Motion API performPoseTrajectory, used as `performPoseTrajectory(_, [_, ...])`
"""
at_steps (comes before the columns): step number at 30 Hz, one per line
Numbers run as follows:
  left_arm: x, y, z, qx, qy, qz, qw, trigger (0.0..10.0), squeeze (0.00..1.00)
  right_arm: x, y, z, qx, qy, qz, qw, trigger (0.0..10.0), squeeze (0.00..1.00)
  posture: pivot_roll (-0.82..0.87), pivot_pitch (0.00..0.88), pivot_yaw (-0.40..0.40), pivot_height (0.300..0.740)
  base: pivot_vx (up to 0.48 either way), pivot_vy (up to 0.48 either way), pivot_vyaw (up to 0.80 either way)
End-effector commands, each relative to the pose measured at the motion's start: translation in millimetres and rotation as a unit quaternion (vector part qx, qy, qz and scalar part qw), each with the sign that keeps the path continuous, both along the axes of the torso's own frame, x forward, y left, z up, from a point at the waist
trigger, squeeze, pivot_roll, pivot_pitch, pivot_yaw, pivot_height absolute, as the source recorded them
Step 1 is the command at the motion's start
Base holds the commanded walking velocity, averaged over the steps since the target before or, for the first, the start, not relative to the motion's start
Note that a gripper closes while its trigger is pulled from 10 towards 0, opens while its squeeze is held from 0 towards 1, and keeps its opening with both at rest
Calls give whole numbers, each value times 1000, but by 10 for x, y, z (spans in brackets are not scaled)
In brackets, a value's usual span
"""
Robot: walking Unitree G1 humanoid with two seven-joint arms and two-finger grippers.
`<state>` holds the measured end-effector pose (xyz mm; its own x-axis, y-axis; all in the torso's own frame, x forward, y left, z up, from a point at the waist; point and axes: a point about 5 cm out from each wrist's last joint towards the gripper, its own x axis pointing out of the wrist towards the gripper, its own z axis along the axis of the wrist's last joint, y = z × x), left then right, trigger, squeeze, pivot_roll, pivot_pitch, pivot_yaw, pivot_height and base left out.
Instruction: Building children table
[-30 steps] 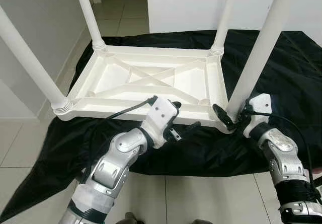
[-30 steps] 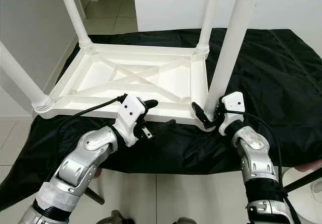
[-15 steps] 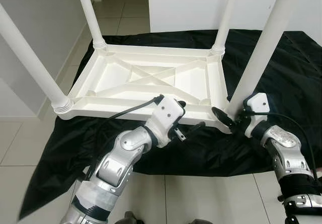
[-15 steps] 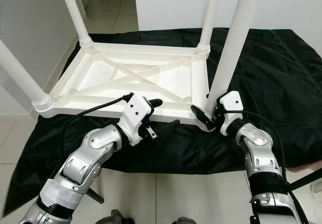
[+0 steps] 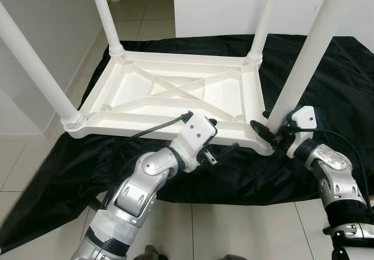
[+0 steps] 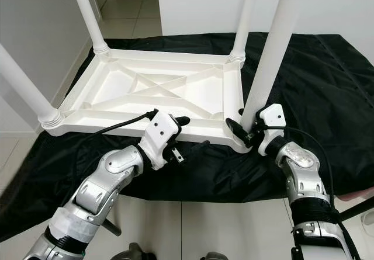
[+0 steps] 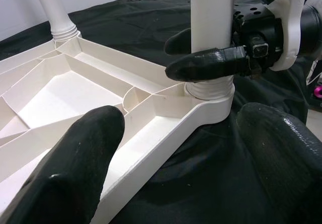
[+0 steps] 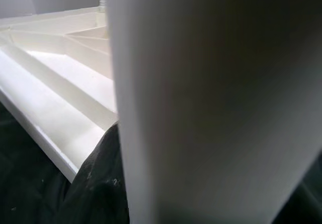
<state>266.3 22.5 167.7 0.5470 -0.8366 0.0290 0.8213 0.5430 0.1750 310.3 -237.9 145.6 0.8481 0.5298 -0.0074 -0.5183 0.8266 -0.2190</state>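
All four table legs [image 5: 307,55] run past the top edge, their ends unseen. The near-right leg [image 8: 211,103] looms blurred, hiding the right end effector [image 5: 270,132] behind it.

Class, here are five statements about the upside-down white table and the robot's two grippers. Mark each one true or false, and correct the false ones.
1. The white table lies upside down on a black cloth. True.
2. The right gripper has its fingers around the near right leg close to its base. True.
3. The left gripper is clamped on a table leg. False: its fingers are open, by the table's near edge, gripping nothing.
4. Only two legs stand in the table. False: four legs rise from its corners.
5. The cloth is spread over carpet. False: it lies on a pale tiled floor.
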Motion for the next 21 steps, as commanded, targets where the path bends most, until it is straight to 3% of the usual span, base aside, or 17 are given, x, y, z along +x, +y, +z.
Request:
performPoseTrajectory(1, [12,-10,-4,5,-8,8,1000,10000,0,-33,-16,-23,15,8,-24,1000,10000,0,-64,0,43,740,0,0,0])
performPoseTrajectory(4, [7,-18,-6,4,-10,9,1000,10000,0,-47,4,-26,31,3,-56,998,10000,0,-64,0,42,740,0,0,0])
performPoseTrajectory(12, [15,-22,1,3,-13,13,1000,10000,0,-72,58,-66,19,-10,-143,989,10000,0,-63,0,43,740,0,0,0])
performPoseTrajectory(16, [19,-15,7,2,-16,17,1000,10000,0,-121,150,-32,34,-25,-213,976,10000,0,-60,0,41,740,0,0,0])
performPoseTrajectory(19, [19,-15,8,1,-16,17,1000,10000,0,-130,168,-24,39,-27,-228,972,10000,0,-60,0,40,740,0,0,0])
performPoseTrajectory(21, [17,-17,15,0,-18,18,1000,10000,0,-161,235,-24,65,-26,-298,952,10000,0,-60,0,40,740,0,0,0])
